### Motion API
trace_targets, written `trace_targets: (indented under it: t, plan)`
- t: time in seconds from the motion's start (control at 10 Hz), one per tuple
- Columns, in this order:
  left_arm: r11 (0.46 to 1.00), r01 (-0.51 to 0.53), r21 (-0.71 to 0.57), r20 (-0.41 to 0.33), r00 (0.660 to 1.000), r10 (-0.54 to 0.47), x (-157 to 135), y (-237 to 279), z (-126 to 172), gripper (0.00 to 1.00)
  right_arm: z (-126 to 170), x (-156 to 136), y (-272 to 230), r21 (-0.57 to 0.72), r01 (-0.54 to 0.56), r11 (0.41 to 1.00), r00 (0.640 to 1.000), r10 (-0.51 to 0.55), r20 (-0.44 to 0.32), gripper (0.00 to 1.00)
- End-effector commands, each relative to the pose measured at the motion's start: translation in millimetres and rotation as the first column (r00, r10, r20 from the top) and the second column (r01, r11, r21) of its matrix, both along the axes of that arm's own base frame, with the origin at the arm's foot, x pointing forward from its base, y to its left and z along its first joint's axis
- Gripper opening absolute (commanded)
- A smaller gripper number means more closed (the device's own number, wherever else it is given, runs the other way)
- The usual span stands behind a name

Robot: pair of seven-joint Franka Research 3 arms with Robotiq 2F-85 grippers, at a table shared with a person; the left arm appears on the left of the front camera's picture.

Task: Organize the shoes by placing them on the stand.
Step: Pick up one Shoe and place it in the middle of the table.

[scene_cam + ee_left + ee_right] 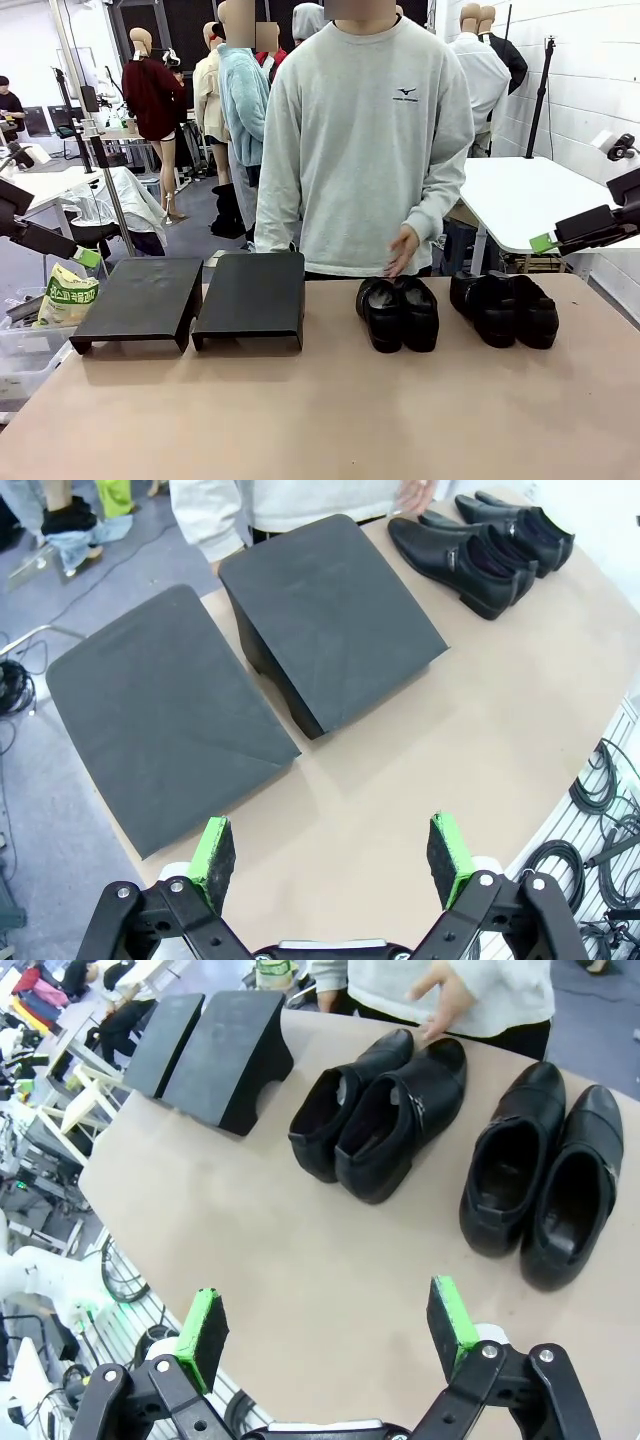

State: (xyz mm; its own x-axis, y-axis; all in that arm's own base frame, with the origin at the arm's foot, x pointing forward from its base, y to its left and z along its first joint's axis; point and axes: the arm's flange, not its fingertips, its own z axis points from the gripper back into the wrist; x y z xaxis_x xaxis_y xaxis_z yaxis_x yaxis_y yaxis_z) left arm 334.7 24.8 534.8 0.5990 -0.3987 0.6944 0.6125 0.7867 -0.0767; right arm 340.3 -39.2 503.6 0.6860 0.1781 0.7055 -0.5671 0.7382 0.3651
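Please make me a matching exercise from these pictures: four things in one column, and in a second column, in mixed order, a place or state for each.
Things
1. stand
2. middle pair of shoes
3. right pair of shoes
4. left gripper

Places or states
A. open, holding nothing
B. beside the person's hand
C. nearest the right end of the table
D. on the left part of the table, nothing on top

Pairs: 1-D, 2-B, 3-C, 4-A

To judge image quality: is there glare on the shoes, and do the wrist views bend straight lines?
Front view: even light, soft shadows under the stand and shoes, no strong glare. Left wrist view: the table edge curves. Right wrist view: sharp, faint sheen on toes.
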Motion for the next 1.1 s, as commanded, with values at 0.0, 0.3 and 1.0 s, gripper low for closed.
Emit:
trace_targets:
  t: [0.0, 0.3, 1.0]
  plan:
    - [1.000, 0.005, 0.007, 0.002, 1.000, -0.005, 0.3, 1.1, -0.7, 1.00, -0.2, 0.7, 0.5, 0.008, -0.012, 1.000, 1.000, 0.012, 0.005, 1.00]
    - [1.000, 0.005, 0.007, 0.002, 1.000, -0.005, 0.3, 1.1, -0.7, 1.00, -0.2, 0.7, 0.5, 0.008, -0.012, 1.000, 1.000, 0.012, 0.005, 1.00]
    - [1.000, 0.005, 0.007, 0.002, 1.000, -0.005, 0.3, 1.1, -0.7, 1.00, -0.2, 0.7, 0.5, 0.008, -0.012, 1.000, 1.000, 0.012, 0.005, 1.00]
